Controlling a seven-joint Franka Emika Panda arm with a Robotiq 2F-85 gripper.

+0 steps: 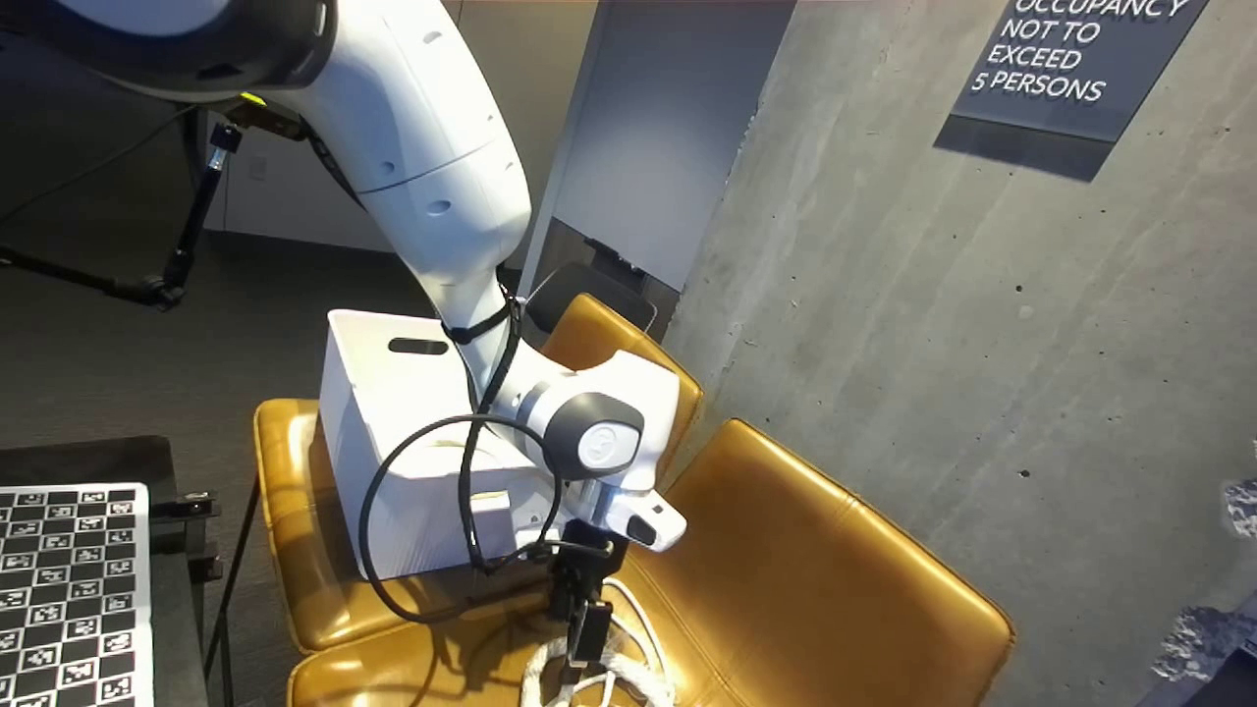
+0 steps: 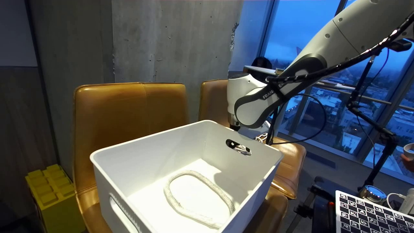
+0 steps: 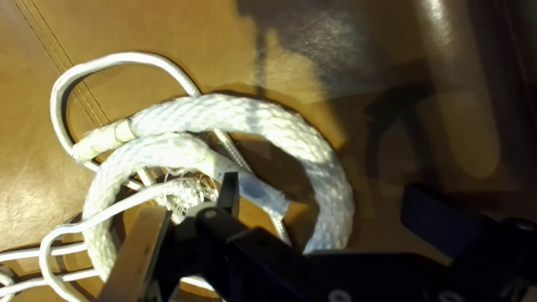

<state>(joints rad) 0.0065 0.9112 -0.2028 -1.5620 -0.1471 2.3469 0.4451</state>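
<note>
My gripper point(image 3: 325, 197) is open, pointing down over a tan leather chair seat point(image 3: 25, 105). Between its spread fingers lies part of a thick white braided rope point(image 3: 241, 113), coiled on the seat; I cannot tell whether a finger touches it. One rope end has a blue-grey mark beside the left finger. A thin white cord point(image 3: 121, 58) loops around and under the thick rope, with a frayed end nearby. In an exterior view the gripper point(image 1: 584, 638) is low over the rope point(image 1: 643, 682). In an exterior view the white box point(image 2: 155, 142) hides the fingers.
The white box, also in an exterior view point(image 1: 378, 378), stands on the neighbouring chair, with another thick white rope point(image 2: 181, 208) inside. A checkered board point(image 1: 74, 589) lies on a dark table. A black cable point(image 1: 393, 457) loops beside the wrist. A concrete wall point(image 1: 933, 314) rises behind the chairs.
</note>
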